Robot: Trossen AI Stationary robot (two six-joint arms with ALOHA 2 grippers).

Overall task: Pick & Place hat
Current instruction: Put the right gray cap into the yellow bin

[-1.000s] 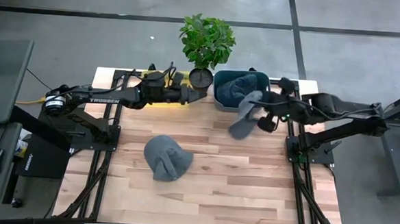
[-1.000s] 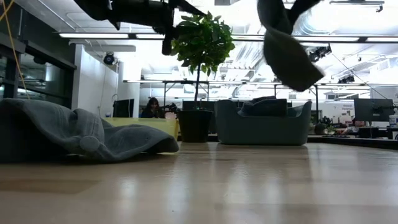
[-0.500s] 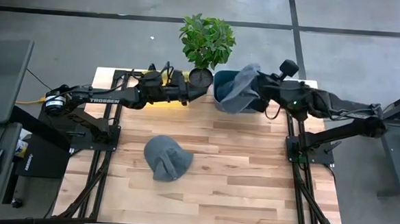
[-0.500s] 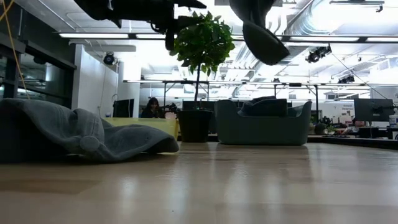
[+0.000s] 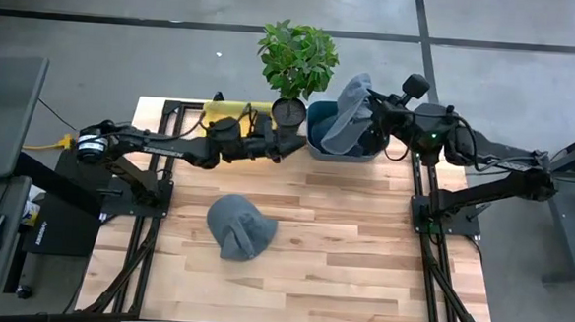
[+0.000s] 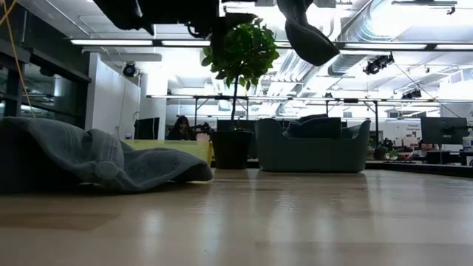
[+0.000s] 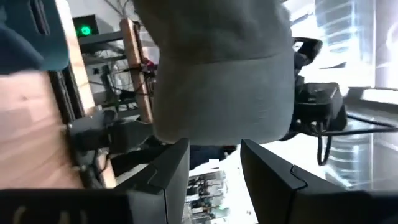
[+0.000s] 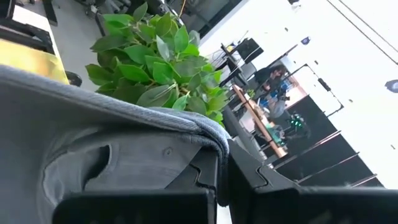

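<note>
A grey hat hangs from my right gripper, which is shut on it above the blue bin at the table's far edge. The low view shows it high up as the hanging hat, clear of the bin. A second grey hat lies flat on the table's middle, large in the low view as the lying hat. My left gripper is open, near the plant pot, left of the bin. Its wrist view faces the held hat. My right gripper pinches the hat's cloth between its two fingers, at a folded edge of the hat. The fingers come roughly level from the table's right. The hat is lifted clear and hangs slack below and beside the fingers, over the bin.
A potted plant stands at the far edge beside the bin, its pot close to my left gripper. A yellow object lies behind my left arm. More grey cloth shows in the bin. Bare wood lies right of the second hat.
My right gripper has carried the hat up and toward the table's far edge, from over the wood beside the bin to above the bin; the hat stays hanging. My left arm has shifted a little toward the right and near edges.
</note>
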